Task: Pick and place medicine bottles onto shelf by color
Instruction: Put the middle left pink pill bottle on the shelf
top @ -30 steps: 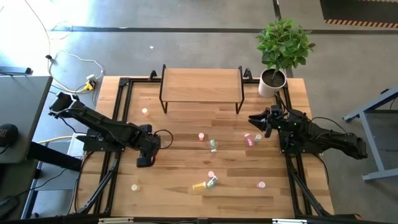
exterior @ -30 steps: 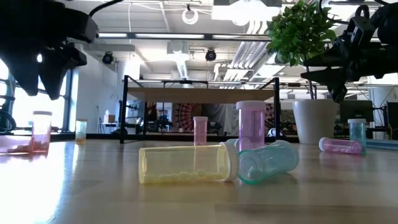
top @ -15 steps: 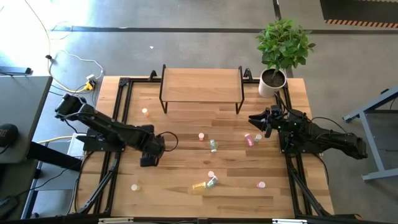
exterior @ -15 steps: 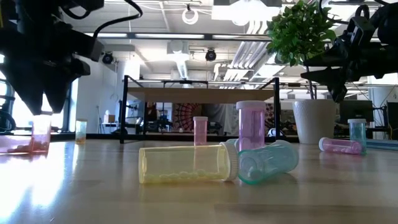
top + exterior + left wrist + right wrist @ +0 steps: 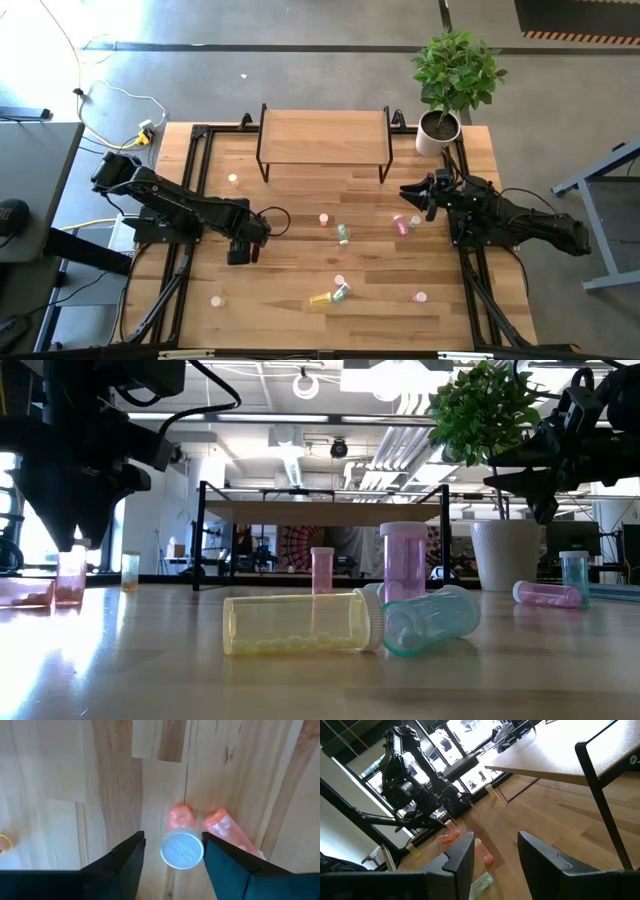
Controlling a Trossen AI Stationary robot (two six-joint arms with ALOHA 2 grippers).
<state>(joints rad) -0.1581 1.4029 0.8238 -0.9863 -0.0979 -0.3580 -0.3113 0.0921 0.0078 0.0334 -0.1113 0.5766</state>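
My left gripper (image 5: 241, 254) points down, open, over an upright red-orange bottle with a pale cap (image 5: 181, 851). Its two fingers stand on either side of the cap, and I cannot tell whether they touch it. A second red-orange bottle (image 5: 226, 831) lies on its side right beside it. In the low view the gripper (image 5: 75, 532) hangs just above the upright bottle (image 5: 70, 576). My right gripper (image 5: 406, 193) is open and empty in the air near the white pot, above a pink bottle (image 5: 402, 225). The shelf (image 5: 323, 135) stands at the far middle with nothing on it.
Loose bottles are scattered over the table's middle: a pink one (image 5: 324, 219), a green one (image 5: 343, 234), a yellow one lying down (image 5: 320, 298) beside a green one (image 5: 341, 291), and a pink one (image 5: 420, 297). Small yellow ones stand at the left (image 5: 232, 180) (image 5: 217, 299). A potted plant (image 5: 438, 130) is at the far right.
My left gripper has moved down toward the upright red-orange bottle and a little toward the table's right, its fingers now on either side of the cap. The bottles have stayed in place.
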